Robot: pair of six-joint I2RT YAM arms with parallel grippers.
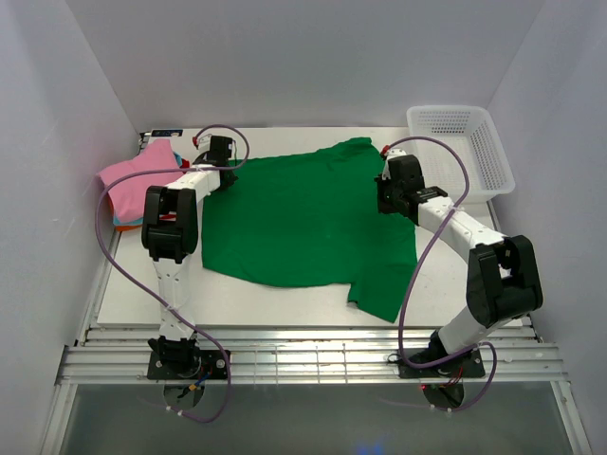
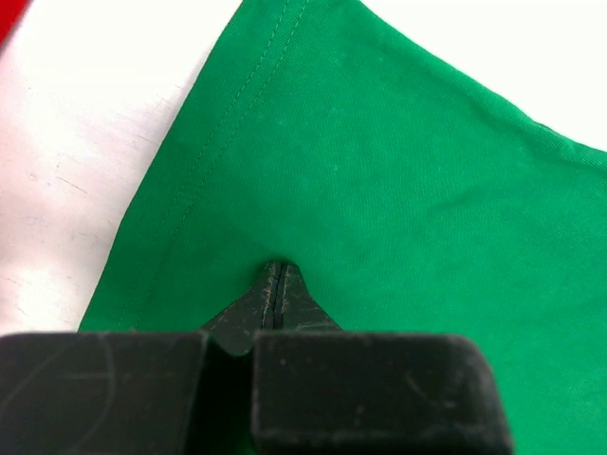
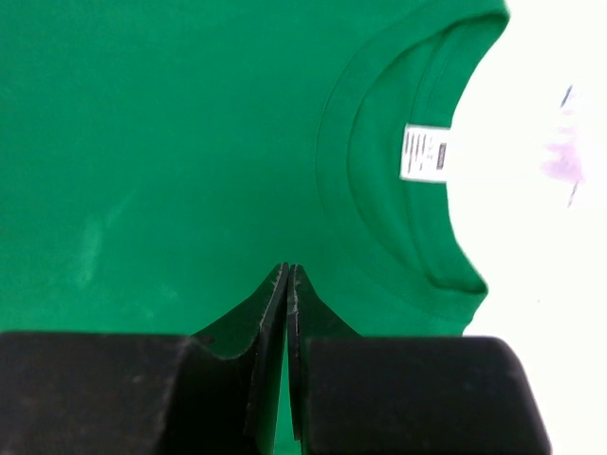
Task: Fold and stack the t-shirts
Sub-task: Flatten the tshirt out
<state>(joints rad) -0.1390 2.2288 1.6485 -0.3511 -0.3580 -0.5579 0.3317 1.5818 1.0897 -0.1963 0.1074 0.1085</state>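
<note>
A bright green t-shirt [image 1: 303,223] lies spread flat on the white table, collar toward the right. My left gripper [image 1: 221,156] is at its far-left corner, just inside the stitched hem [image 2: 237,104]; the jaws are closed, tips pressed into the cloth [image 2: 398,171]. My right gripper [image 1: 392,194] is at the right edge beside the collar [image 3: 379,190] with its white label [image 3: 423,154]; the jaws are closed with a sliver of green between them. A stack of folded shirts, pink on top [image 1: 133,173], with teal-blue and orange-red edges beneath [image 1: 118,218], sits at the far left.
A white mesh basket [image 1: 469,142] stands at the far right corner. White walls close in on the left, back and right. Bare white table [image 1: 446,284] lies right of the shirt. A red patch [image 2: 9,19] shows in the left wrist view's top corner.
</note>
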